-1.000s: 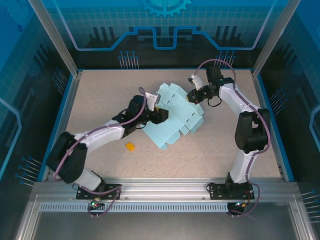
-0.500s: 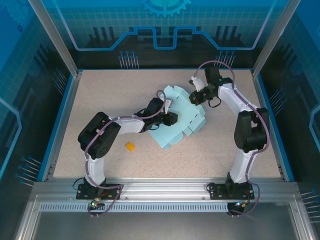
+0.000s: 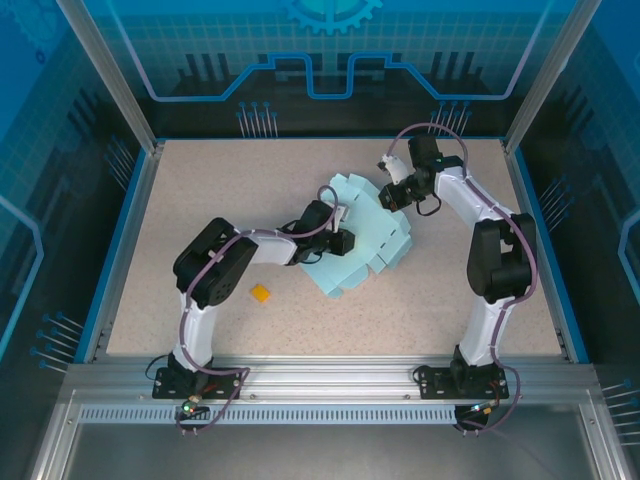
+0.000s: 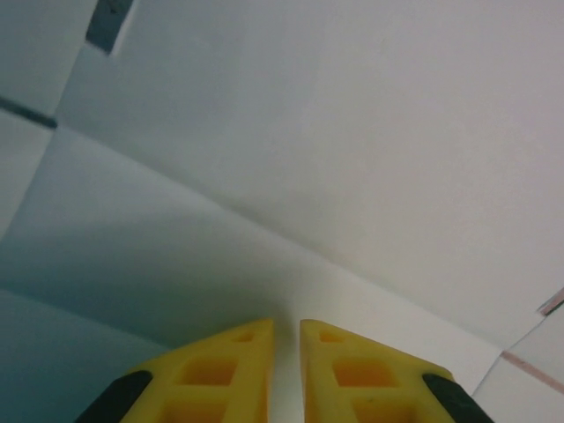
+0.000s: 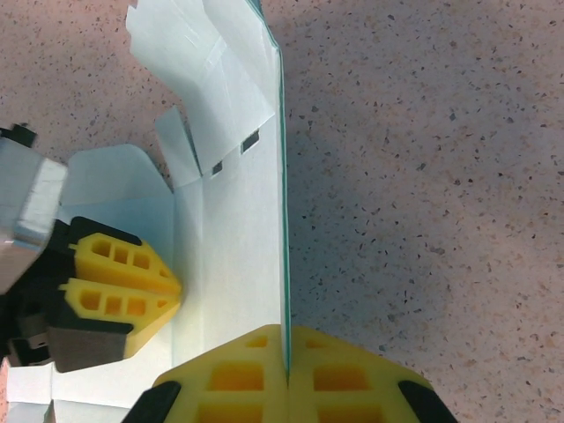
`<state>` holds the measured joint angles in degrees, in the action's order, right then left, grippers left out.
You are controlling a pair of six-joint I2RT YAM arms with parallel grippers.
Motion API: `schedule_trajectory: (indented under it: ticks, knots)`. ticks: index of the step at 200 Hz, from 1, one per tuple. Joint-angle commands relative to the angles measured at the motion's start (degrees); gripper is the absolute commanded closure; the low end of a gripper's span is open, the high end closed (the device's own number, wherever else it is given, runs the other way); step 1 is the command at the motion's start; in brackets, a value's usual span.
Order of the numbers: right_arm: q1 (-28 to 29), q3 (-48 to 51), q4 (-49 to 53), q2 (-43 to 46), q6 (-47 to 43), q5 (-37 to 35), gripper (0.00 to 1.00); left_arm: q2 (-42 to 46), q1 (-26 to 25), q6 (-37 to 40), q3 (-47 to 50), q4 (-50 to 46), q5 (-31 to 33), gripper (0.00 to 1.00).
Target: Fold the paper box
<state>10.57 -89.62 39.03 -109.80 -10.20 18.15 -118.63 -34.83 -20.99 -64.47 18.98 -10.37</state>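
The paper box [image 3: 372, 238] is a pale blue die-cut sheet lying mid-table, with its far right flap lifted. My right gripper [image 3: 390, 194] is shut on that flap's edge; in the right wrist view the card [image 5: 231, 220] stands edge-on between the pads of the gripper [image 5: 286, 342]. My left gripper [image 3: 346, 241] rests on the sheet's middle panel. Its yellow fingertips [image 5: 173, 284] point toward the raised flap and are drawn together. In the left wrist view the gripper [image 4: 286, 328] shows a thin slit between its tips, close against the card [image 4: 335, 150], with nothing seen between them.
A tiny orange square [image 3: 260, 292] lies on the speckled table [image 3: 200, 200] in front of the left arm. Blue rails and metal posts frame the table edges. Open tabletop lies to the left and near side of the sheet.
My left gripper slid right onto the sheet's middle and closed its jaws; that arm's elbow swung in toward the centre. The right gripper kept hold of the flap.
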Motion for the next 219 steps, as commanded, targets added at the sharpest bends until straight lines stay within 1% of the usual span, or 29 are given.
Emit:
schedule_trajectory:
  ticks: [1, 48, 86, 107, 122, 160, 188, 219]
  knots:
    - [1.1, -0.2, -0.2, -0.4, 1.3, -1.1, 0.99, -2.8, 0.0, -1.1, -1.3, 2.1, -0.8, 0.84]
    - [5.9, 5.0, -4.4, 3.3, 3.7, -12.9, 0.99, -4.8, -0.1, -2.9, -0.2, 5.5, 0.5, 0.87]
    - [12.3, 9.0, -7.9, 5.1, 4.0, -20.9, 0.99, -5.9, -0.2, -4.3, -0.3, 7.1, 0.4, 0.88]
    - [16.1, 10.6, -8.8, 5.8, 4.2, -26.8, 0.99, -6.3, -0.2, -4.9, -0.1, 8.0, 0.7, 0.88]
    - [17.8, 11.8, -9.8, 6.3, 4.3, -29.6, 0.99, -6.4, -0.2, -5.1, 0.2, 8.7, 0.7, 0.88]
    - [19.2, 13.5, -12.7, 7.3, 0.8, -33.6, 1.00, -5.0, -0.1, -5.1, 1.0, 9.6, 0.7, 0.88]
    - [19.6, 16.0, -17.5, 8.8, -2.6, -34.1, 1.00, -4.1, 0.0, -5.1, 1.5, 10.1, 1.1, 0.88]
    - [20.0, 16.5, -18.6, 9.2, -4.9, -33.5, 1.00, -3.3, 0.2, -5.6, 2.3, 10.9, 1.1, 0.88]
